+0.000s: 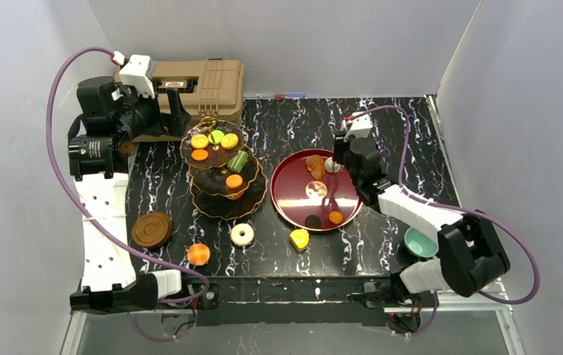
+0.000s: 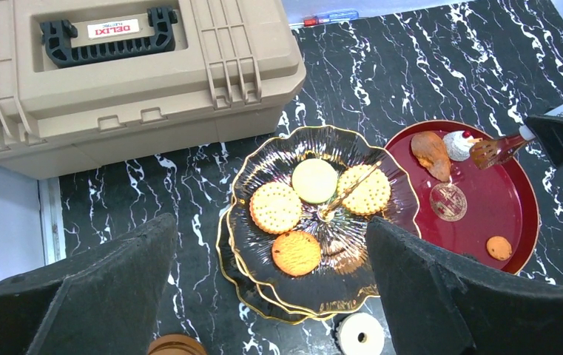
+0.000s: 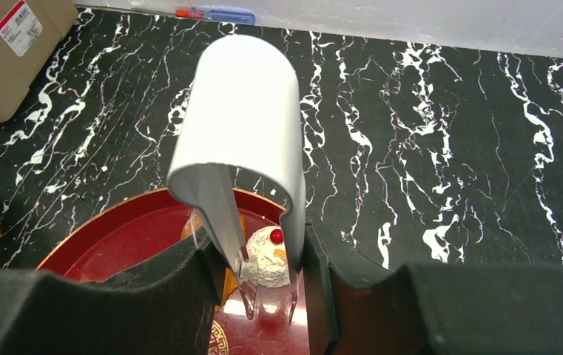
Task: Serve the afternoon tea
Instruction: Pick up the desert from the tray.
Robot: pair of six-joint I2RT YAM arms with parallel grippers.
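- The right tool [image 3: 260,274] is pinching a pair of white tongs [image 3: 241,111]. Its fingers press on the two arms of the tongs and do not touch any sweet.
- The clear tips of the tongs stand on both sides of a small white cake [image 3: 267,255] with a red dot on top. I cannot tell if the tips already squeeze it.
- This cake sits at the far side of the red tray [image 1: 285,196], just beside an orange leaf-shaped sweet [image 1: 315,166]. A small orange biscuit [image 1: 335,217] and a dark one [image 1: 312,220] lie at the near side of the tray.
- The three-tier stand [image 2: 263,148] is left of the tray and carries some biscuits on its top tier already.
- The left tool [image 2: 268,225] hangs above the stand with its fingers spread wide, holding nothing.
- On the tabletop [image 1: 411,133], near the arms, lie a yellow piece [image 1: 299,239], a white donut [image 1: 242,234] and an orange macaron [image 1: 198,254]. The brown saucers [image 1: 152,229] are at the near left and a teal cup [image 1: 419,242] at the near right.
- I judge that the step in hand is to take the white cake from the tray for the stand. The next move calls for closing the tongs gently so the cake does not slip, lifting it straight up, then carrying it left over the gold rim to a free place on a tier.
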